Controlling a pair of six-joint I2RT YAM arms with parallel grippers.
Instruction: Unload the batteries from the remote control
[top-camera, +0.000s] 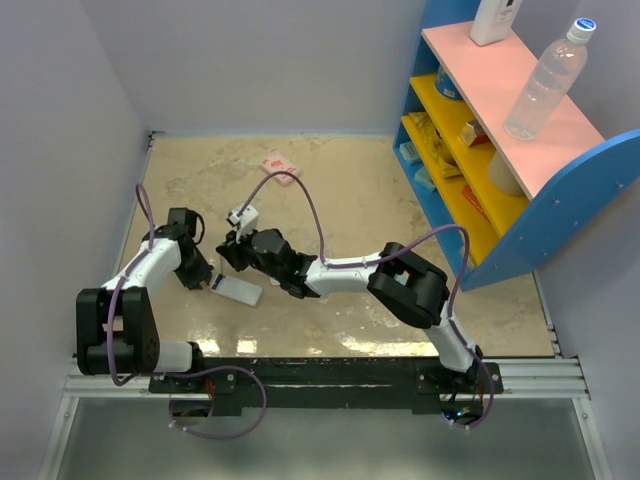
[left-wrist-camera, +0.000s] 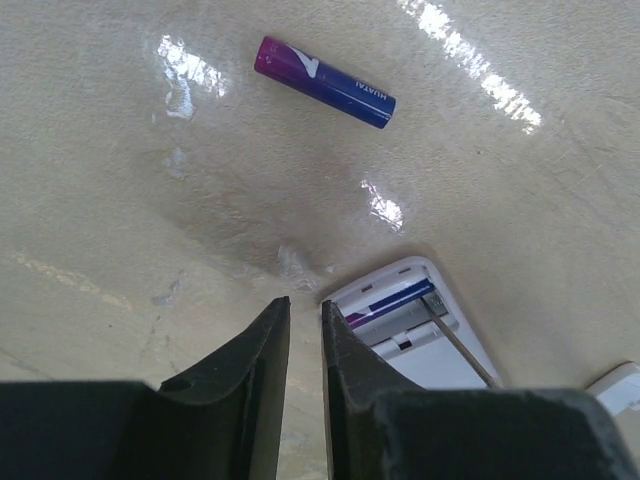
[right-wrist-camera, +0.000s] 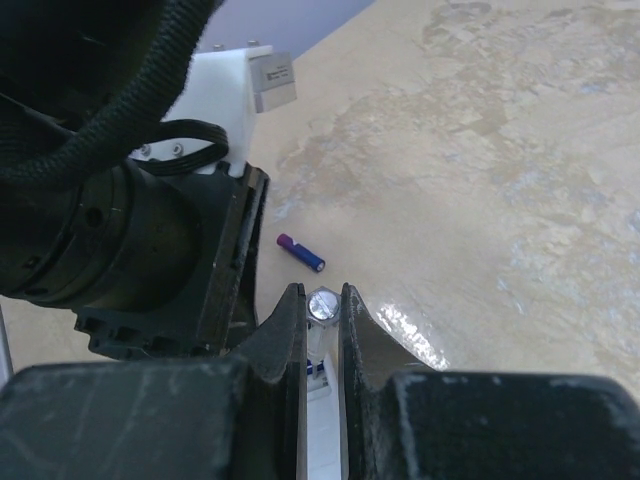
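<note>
Batt. (left-wrist-camera: 325, 81) on table (left-wrist-camera: 120, 200) — near remote (left-wrist-camera: 440, 358)

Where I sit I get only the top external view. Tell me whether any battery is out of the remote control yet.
Observer: Yes. The left wrist view shows a loose battery, purple and blue, lying on the table apart from the remote control.
Operator: Report what is left inside.
Observer: The back is open; a remaining battery lies inside, and the slot beside it looks empty.
Operator: Now the right gripper.
Observer: Its wrist view shows a small round silvery thing between the fingertips of the right gripper; whether it is gripped, I cannot tell.
</note>
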